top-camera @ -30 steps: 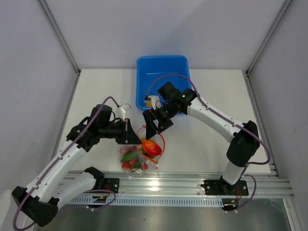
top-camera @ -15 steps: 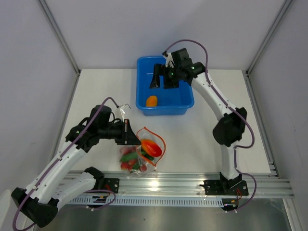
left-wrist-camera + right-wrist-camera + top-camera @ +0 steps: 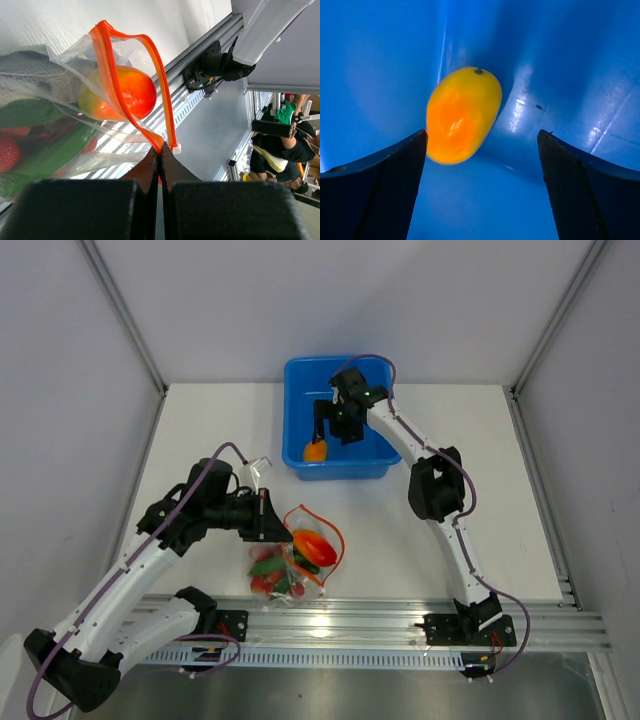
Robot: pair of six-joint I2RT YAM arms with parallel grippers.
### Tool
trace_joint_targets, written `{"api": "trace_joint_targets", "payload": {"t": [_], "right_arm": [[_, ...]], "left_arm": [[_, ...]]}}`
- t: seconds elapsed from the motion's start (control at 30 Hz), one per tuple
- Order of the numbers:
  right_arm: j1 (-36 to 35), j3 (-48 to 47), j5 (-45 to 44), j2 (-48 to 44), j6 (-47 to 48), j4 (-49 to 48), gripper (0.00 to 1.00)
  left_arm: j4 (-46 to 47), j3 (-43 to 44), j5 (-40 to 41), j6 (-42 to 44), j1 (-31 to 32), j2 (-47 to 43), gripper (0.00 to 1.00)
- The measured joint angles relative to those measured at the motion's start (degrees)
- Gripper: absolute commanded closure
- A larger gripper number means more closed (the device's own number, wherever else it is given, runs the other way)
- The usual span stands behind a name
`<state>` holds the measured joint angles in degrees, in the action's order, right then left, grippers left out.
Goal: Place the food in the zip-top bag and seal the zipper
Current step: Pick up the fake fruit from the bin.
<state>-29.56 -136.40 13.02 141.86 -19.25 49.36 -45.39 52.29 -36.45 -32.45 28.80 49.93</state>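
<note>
L arm bent low, L pincer [image 3: 160, 156] pinching zipper [image 3: 107, 65] end of zip-top bag [image 3: 45, 75] holding food [image 3: 275, 575], on white bench [image 3: 220, 430]. R arm stretched far, R pincer [image 3: 481, 135] spread above yellow-orange fruit [image 3: 462, 115] in blue tub [image 3: 340, 468].

The tub [image 3: 336, 362] sits at the far middle of the table [image 3: 480, 490] with one fruit [image 3: 315, 451] in its near-left corner, below the right gripper [image 3: 322, 437], while the zip-top bag [image 3: 318, 530] lies in front, food [image 3: 272, 575] inside, the left gripper [image 3: 272, 525] at its left.
</note>
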Motion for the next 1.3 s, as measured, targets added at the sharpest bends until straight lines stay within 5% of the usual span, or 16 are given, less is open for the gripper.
{"api": "trace_joint_targets", "payload": {"t": [0.37, 0.77, 0.9, 1.07, 1.3], "right_arm": [[-2.21, -1.57, -0.55, 4.74, 1.25, -2.36, 0.11], [-2.36, -2.89, -1.95, 7.41, 0.02, -4.0, 0.3], [-2.1, -2.93, -2.05, 7.61, -0.83, -4.98, 0.65], [-1.53, -2.93, -2.14, 7.61, -1.33, -5.73, 0.73], [-0.15, -2.91, -2.34, 6.71, -1.51, -6.12, 0.99]], "left_arm": [[-0.11, -0.02, 0.04, -0.02, 0.0, 0.57, 0.99], [-1.42, -0.42, 0.31, -0.07, 0.0, -0.66, 0.99], [-1.7, -0.61, 0.33, -0.07, 0.0, -0.92, 0.99], [-1.88, -0.61, 0.37, -0.07, 0.0, -1.03, 1.0], [-1.79, -0.63, 0.35, -0.07, 0.0, -1.03, 0.99]]}}
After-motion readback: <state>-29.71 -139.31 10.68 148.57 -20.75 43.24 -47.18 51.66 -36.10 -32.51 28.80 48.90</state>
